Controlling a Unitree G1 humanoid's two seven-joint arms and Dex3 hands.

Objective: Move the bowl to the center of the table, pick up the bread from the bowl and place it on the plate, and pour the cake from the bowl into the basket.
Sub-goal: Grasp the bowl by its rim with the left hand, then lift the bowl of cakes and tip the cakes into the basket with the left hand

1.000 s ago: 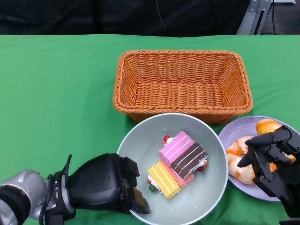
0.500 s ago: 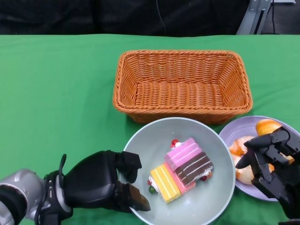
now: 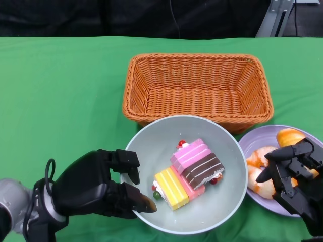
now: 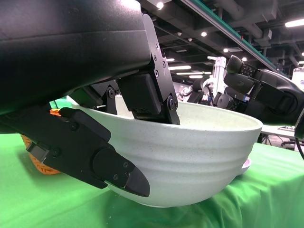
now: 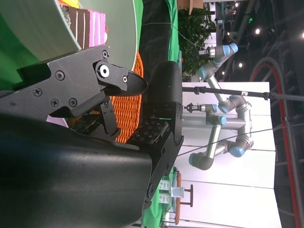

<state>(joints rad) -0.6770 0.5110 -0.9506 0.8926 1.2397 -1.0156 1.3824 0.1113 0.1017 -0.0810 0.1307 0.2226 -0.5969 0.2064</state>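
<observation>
The pale green bowl (image 3: 220, 200) is held slightly above the table, just in front of the wicker basket (image 3: 197, 91), its far rim overlapping the basket's front edge. Inside lie pink (image 3: 191, 155), chocolate (image 3: 204, 171) and yellow (image 3: 170, 187) cake slices. My left hand (image 3: 98, 191) grips the bowl's near-left rim. In the left wrist view, fingers (image 4: 147, 92) hook inside the bowl (image 4: 190, 152) and the thumb presses the outside wall. The purple plate (image 3: 252, 140) at the right holds bread pieces (image 3: 260, 160). My right hand (image 3: 295, 176) hovers over them, fingers apart and holding nothing.
Green cloth covers the table, with bare room to the left and beyond the basket. The bowl, basket and plate are close together. The right wrist view shows the bowl's wall (image 5: 42, 28) and the basket (image 5: 126, 114) past my right hand (image 5: 109, 85).
The bowl has shifted away from me toward the basket, held by my left hand. The cake slices slid a little inside it. My right hand stayed over the plate.
</observation>
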